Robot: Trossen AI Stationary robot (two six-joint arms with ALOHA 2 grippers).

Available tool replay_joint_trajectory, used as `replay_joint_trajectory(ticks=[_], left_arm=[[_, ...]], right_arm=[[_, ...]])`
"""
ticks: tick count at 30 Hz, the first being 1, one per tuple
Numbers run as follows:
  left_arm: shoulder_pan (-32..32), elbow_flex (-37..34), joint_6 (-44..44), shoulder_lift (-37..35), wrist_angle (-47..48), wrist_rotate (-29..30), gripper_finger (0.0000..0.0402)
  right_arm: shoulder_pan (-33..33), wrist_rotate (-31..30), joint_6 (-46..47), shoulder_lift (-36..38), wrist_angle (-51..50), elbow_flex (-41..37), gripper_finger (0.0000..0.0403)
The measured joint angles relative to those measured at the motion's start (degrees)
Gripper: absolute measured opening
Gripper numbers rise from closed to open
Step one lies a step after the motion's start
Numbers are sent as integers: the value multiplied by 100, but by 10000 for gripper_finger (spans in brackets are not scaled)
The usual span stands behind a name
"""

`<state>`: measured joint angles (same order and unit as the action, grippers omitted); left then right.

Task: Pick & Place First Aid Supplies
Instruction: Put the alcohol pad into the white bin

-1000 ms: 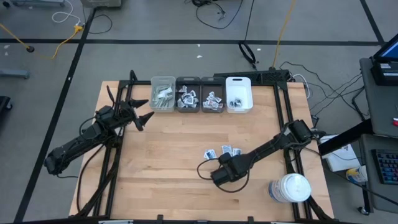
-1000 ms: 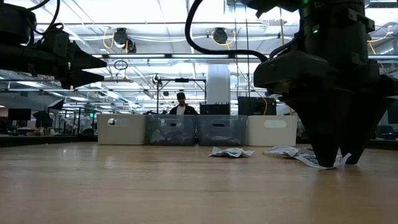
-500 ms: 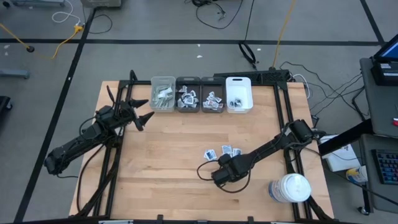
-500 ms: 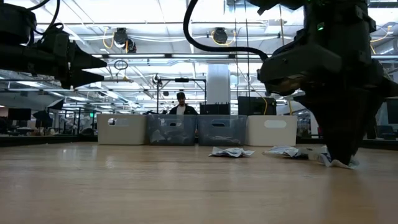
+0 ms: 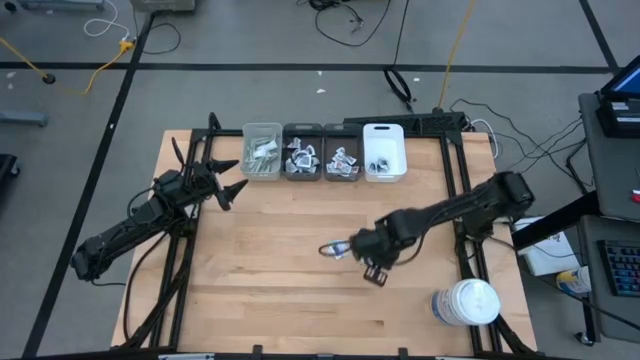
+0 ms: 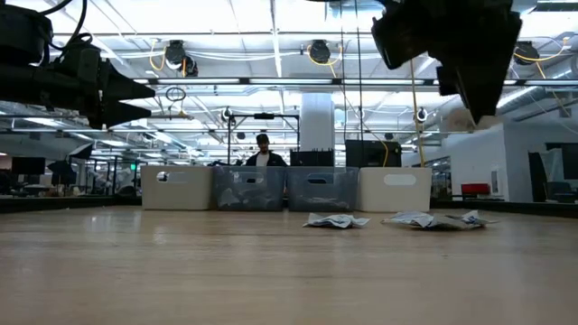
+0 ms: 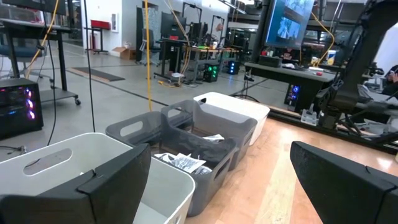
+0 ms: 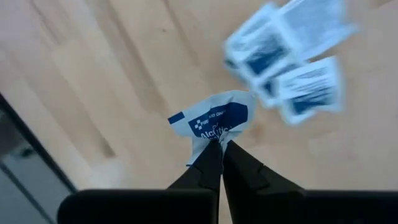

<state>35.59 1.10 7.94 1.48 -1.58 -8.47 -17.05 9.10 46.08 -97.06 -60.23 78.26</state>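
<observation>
My right gripper (image 8: pixel 217 149) hangs above the middle right of the table, shut on a white sachet with blue print (image 8: pixel 214 118). In the high view its dark head (image 5: pixel 372 250) covers the spot. Several more sachets (image 8: pixel 292 56) lie flat on the wood below it, also seen in the low view (image 6: pixel 433 219) beside a crumpled one (image 6: pixel 334 220). My left gripper (image 7: pixel 217 180) waits open at the table's far left (image 5: pixel 232 178), level, facing the bins. My right gripper pinches the sachet's crumpled edge (image 8: pixel 208 142) between its two fingertips (image 8: pixel 239 163). The fingers come from above, pointing steeply down. The sachet hangs below the tips, clear of the table, its printed face spread out past the pinch.
Along the far edge stands a row of bins: a clear one (image 5: pixel 262 152), two grey ones (image 5: pixel 302 160) (image 5: pixel 342 162) holding sachets, and a white one (image 5: pixel 384 152). A large white jar (image 5: pixel 466 302) stands near the right front corner. A person (image 6: pixel 263 152) stands beyond the table.
My right gripper has shut on a sachet that lay on the table, then risen with it, rolling about its own line and going toward the far edge. The sachet is lifted clear; the other sachets stay on the wood.
</observation>
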Motion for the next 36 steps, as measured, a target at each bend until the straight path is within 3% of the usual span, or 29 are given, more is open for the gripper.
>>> replay_joint_trajectory(ticks=[11, 17, 21, 28, 36], left_arm=[[-2, 0, 0, 1, 0, -2, 392], [0, 0, 0, 1, 0, 0, 392], [0, 0, 0, 0, 2, -2, 392], [0, 0, 0, 2, 1, 0, 392], [0, 0, 0, 2, 2, 0, 392]], right_arm=[[1301, 157, -2819, 559, -1366, 200, 1], [2247, 130, -3886, 551, -1433, 287, 1], [3079, 97, -4418, 457, -1423, 289, 1], [4322, -484, -5168, 63, -1313, 313, 0], [5255, -498, -5430, -610, -1353, 1181, 0]])
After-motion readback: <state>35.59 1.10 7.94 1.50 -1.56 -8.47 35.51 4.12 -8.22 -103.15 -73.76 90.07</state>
